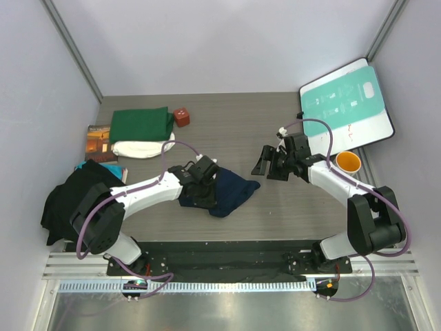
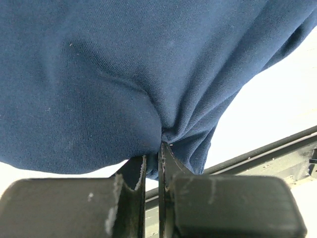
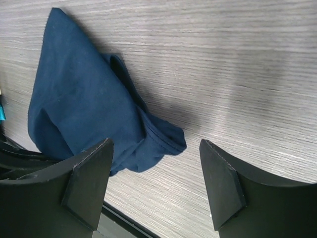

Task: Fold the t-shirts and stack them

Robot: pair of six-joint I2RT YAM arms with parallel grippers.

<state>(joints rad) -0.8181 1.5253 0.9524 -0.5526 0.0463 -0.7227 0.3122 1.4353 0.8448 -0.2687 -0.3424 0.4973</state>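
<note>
Navy t-shirt [image 1: 233, 194]: bunched, unfolded, mid-table [image 1: 275, 131].
Left gripper [image 2: 153, 161]: clamped on a small pinch of the navy cloth.
Right gripper [image 3: 154, 163]: jaws wide, empty, just beside the shirt.
Risk: the thin pinch may slip on lifting, and one-handed dragging would crumple the cloth.
Count: four garments, namely one navy, one dark green t-shirt [image 1: 141, 124], one cream-white t-shirt [image 1: 141, 148] and one black garment.

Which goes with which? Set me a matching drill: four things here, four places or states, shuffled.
1 navy shirt
2 green shirt
3 cup
4 right gripper

a open, holding nothing
b folded, far left
c pinched by left gripper
d near the board, right side

Pairs: 1-c, 2-b, 3-d, 4-a
</note>
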